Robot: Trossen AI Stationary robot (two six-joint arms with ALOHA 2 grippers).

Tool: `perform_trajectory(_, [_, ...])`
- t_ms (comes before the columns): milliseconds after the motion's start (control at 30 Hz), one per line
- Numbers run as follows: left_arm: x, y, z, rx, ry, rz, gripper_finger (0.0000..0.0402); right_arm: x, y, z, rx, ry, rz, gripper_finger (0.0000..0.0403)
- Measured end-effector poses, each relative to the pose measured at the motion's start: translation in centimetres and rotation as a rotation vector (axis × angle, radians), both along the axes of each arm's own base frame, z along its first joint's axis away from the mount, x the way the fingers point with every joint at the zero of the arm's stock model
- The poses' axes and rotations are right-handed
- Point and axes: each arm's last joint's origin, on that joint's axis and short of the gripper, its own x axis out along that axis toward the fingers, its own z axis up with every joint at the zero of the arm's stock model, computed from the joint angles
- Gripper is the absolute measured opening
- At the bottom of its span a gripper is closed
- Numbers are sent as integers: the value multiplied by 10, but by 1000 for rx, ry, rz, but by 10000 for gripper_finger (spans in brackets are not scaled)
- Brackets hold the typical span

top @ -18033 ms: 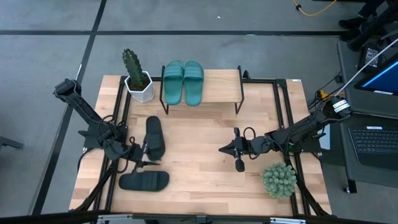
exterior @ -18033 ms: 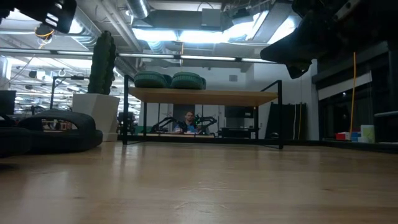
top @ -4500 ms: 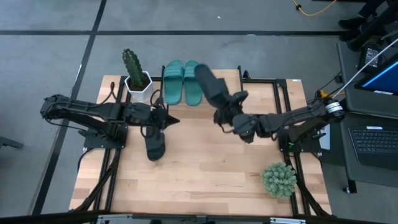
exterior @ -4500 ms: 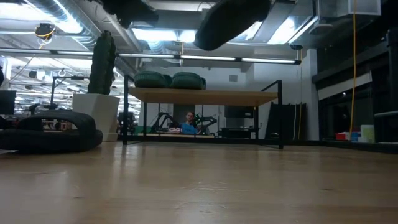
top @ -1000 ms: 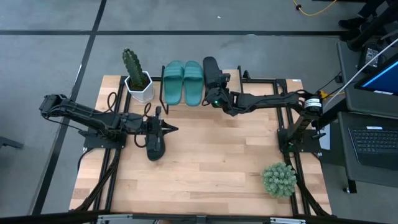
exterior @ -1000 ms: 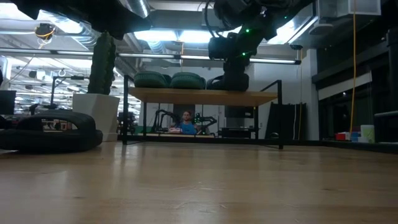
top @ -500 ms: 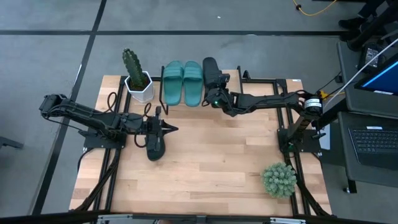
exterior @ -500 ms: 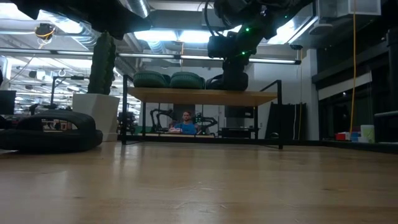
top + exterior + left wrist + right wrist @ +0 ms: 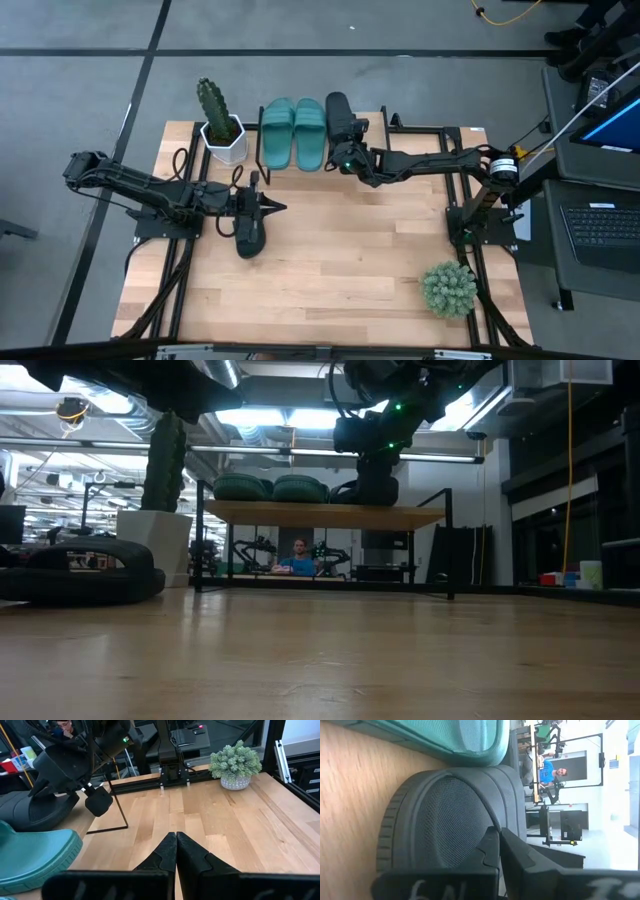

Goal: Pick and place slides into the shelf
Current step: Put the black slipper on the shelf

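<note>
the right gripper (image 9: 349, 152) is hovering with its fingers pressed together, holding nothing, over a black slide (image 9: 339, 116) lying on the shelf (image 9: 372, 137) just beside the two teal slides (image 9: 294, 131). the left gripper (image 9: 272, 207), fingers likewise together, is hanging over the second black slide (image 9: 250, 233) lying on the table (image 9: 340, 270).

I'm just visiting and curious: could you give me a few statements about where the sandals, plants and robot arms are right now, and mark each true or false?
1. Two teal slides sit side by side on the shelf. True.
2. A black slide lies on the shelf next to the teal pair. True.
3. The right gripper waits by the bushy plant. False: it is at the shelf, by that black slide.
4. No slide remains on the table. False: the second black slide lies there, by the left gripper.
5. The cactus stands beside the shelf. True.
</note>
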Motion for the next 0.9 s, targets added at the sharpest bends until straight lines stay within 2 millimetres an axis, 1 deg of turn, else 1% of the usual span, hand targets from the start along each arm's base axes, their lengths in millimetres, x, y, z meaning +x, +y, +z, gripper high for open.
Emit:
perform_trajectory(367, [0,0,0,1,0,0,4,-1,-1,1,-46,58,-23,3])
perform_trajectory(567, [0,0,0,1,0,0,4,-3,0,2,-110,125,-71,3])
perform_trajectory(733, [0,0,0,2,0,0,4,-1,7,2,-113,127,-53,3])
perform_trajectory(900, [0,0,0,2,0,0,4,1,20,2,-117,140,-20,2])
